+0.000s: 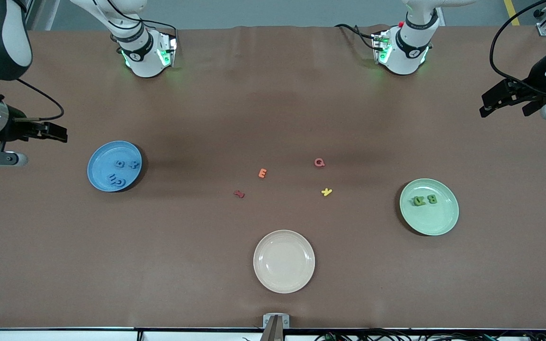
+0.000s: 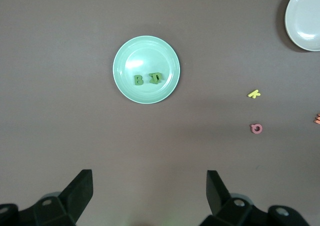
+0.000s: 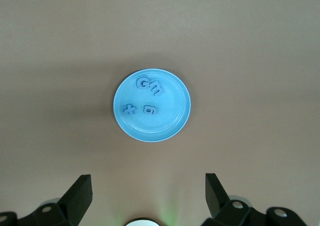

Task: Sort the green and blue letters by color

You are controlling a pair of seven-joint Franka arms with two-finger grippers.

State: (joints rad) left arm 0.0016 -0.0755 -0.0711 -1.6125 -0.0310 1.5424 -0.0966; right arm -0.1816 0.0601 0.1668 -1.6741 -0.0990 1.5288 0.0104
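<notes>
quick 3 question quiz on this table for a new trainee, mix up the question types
1. True or false: the blue letters lie on the blue plate.
2. Multiple choice: which plate holds nothing? A) the green plate B) the cream plate C) the blue plate
3. Fill in: the orange letter, pink letter, red letter and yellow letter lie on the bare ____.

Key
1. True.
2. B; the green letters sit on the green plate.
3. Table. The left gripper hangs open high over the green plate's end of it, the right gripper open over the blue plate's end.
</notes>
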